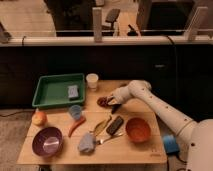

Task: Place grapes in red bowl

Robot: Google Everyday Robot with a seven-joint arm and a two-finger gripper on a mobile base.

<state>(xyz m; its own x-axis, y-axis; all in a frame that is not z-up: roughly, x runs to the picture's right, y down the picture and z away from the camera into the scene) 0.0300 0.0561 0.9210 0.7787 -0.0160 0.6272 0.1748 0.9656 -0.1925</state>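
Low over the wooden table (145, 150), the gripper (110, 100) sat near the middle of the camera view, its fingers pinched together on the grapes (102, 102), which lay on the tabletop. From the grapes, the red bowl (138, 129) stood well apart at four o'clock, and a white cup (92, 81) nearer at eleven o'clock.

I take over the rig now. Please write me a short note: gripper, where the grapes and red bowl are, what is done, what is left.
Gripper: shut on the grapes, far middle of the table.
Grapes: low on the table, not yet lifted.
Red bowl: empty, near right part of the table.
Done: reach and grasp.
Left: lift, carry to the bowl, release.
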